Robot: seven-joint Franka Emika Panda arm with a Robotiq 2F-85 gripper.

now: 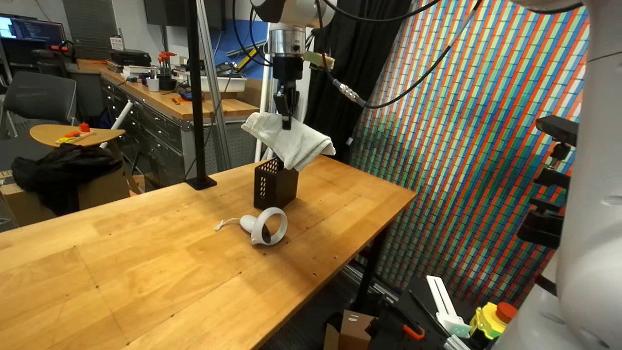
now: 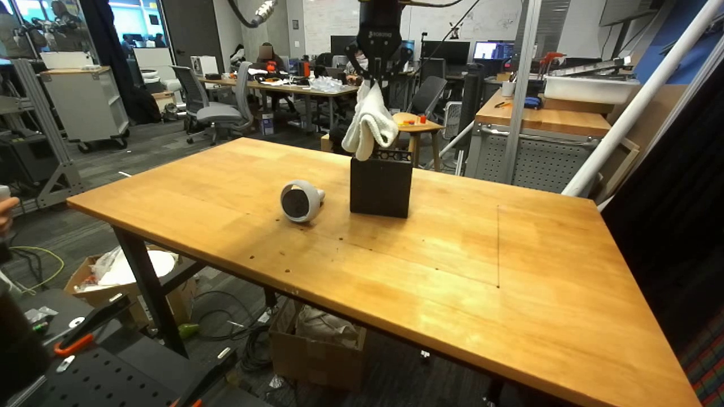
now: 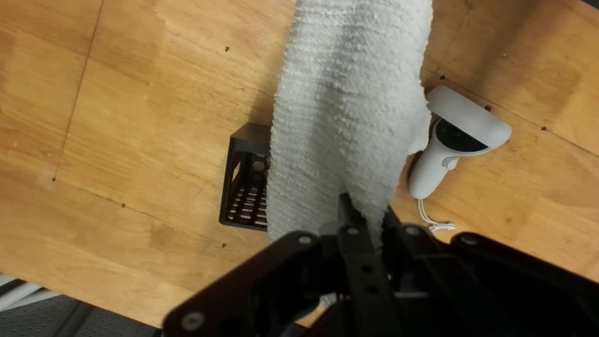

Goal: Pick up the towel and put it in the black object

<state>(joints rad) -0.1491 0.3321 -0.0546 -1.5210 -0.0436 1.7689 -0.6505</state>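
Observation:
The white towel (image 1: 306,146) hangs folded from my gripper (image 1: 286,121), which is shut on it. In an exterior view the towel (image 2: 370,121) droops with its lower end at the top rim of the black container (image 2: 380,189); I cannot tell if they touch. The black container stands upright and open-topped on the table, with perforated walls, and also shows in an exterior view (image 1: 277,189). In the wrist view the towel (image 3: 346,93) runs up from my fingertips (image 3: 367,210) and hides the right part of the black container (image 3: 255,133).
A white ring-shaped hand controller (image 1: 248,223) with a cord lies on the wooden table (image 1: 146,272) near the container. It also shows in the wrist view (image 3: 428,175). A black upright post (image 1: 197,121) stands at the table's edge.

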